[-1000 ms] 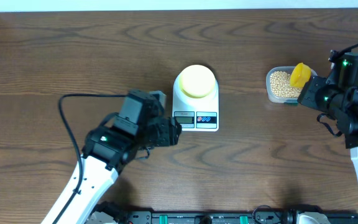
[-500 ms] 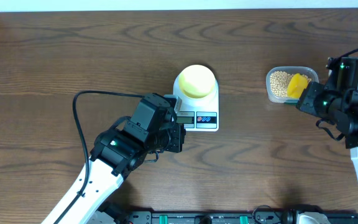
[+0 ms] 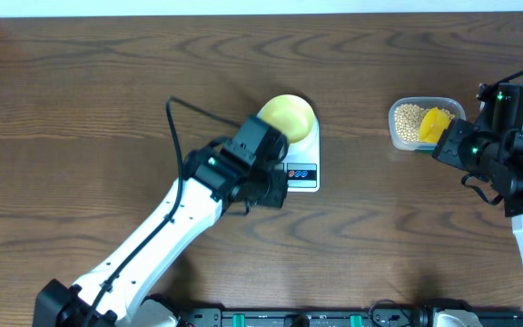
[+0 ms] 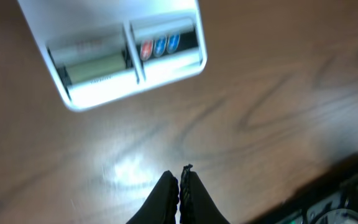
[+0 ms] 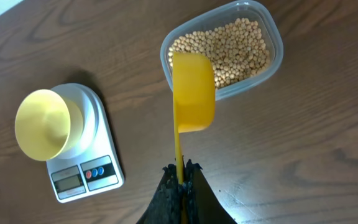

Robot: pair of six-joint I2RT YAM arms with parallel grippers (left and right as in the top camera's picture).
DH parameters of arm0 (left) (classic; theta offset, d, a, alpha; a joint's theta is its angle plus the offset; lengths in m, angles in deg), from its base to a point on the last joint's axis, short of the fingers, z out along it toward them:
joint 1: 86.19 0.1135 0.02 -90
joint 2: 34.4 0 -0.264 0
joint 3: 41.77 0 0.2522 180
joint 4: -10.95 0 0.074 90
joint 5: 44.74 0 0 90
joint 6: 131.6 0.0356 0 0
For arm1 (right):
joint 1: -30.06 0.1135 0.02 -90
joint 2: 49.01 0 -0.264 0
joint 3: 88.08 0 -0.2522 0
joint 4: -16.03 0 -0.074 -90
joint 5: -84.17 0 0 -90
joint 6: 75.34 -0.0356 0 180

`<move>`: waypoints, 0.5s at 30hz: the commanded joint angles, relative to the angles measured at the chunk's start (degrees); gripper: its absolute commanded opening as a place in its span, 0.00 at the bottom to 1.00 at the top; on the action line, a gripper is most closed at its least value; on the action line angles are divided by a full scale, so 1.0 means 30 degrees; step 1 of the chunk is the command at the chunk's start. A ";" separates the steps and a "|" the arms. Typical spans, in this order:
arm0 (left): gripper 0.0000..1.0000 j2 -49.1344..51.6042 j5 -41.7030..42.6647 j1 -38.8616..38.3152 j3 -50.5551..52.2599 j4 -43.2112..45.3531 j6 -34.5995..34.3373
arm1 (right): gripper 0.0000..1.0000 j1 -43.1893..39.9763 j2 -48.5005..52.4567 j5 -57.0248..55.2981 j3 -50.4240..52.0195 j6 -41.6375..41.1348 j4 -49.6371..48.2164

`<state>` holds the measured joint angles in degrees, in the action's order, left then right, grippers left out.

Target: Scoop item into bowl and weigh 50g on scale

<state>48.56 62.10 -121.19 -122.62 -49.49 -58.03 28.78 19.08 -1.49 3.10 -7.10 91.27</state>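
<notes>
The white scale (image 3: 300,162) carries the pale-yellow bowl (image 3: 288,115), which looks empty. My left gripper (image 4: 180,177) is shut on nothing and hangs over the bare table just short of the scale's display end (image 4: 123,53). From overhead its black wrist (image 3: 263,171) covers the LCD. My right gripper (image 5: 180,171) is shut on the handle of a bright yellow scoop (image 5: 193,93). The scoop's cup sits over the near rim of the clear tub (image 5: 277,43) of beige beans (image 5: 235,43). No beans show in the scoop.
The tub (image 3: 398,136) stands at the right of the table, a hand's width from the scale. The left arm's cable (image 3: 182,136) loops over the table left of the scale. A black rail (image 3: 334,318) runs along the front edge.
The left arm swung right and away from the front edge until its wrist covered the scale's display, and its jaws closed. The scoop dropped lower over the tub early on, then held still.
</notes>
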 commanded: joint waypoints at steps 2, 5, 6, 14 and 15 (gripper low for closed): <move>0.07 0.1224 -0.0714 -0.0080 -0.0823 0.0197 0.0954 | 0.01 -0.0044 0.0022 0.0102 -0.0313 -0.0073 -0.0124; 0.07 0.2047 -0.0867 -0.0189 -0.0823 0.0780 0.0962 | 0.01 -0.0044 0.0022 0.0109 -0.0313 -0.0015 -0.0102; 0.07 0.2302 -0.0998 -0.0204 -0.0816 0.1049 0.0954 | 0.01 -0.0044 0.0022 0.0109 -0.0313 0.0058 -0.0117; 0.07 0.3701 -0.2973 -0.0204 -0.0335 0.2506 0.0466 | 0.01 -0.0044 0.0022 0.0102 -0.0313 0.0648 -0.0036; 0.07 0.3767 -0.3308 -0.0204 -0.0277 0.2637 0.0459 | 0.01 -0.0044 0.0022 0.0102 -0.0313 0.0780 -0.0044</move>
<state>59.03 56.70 -121.67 -124.44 -42.10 -56.41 28.78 19.08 -1.49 3.10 -6.56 91.11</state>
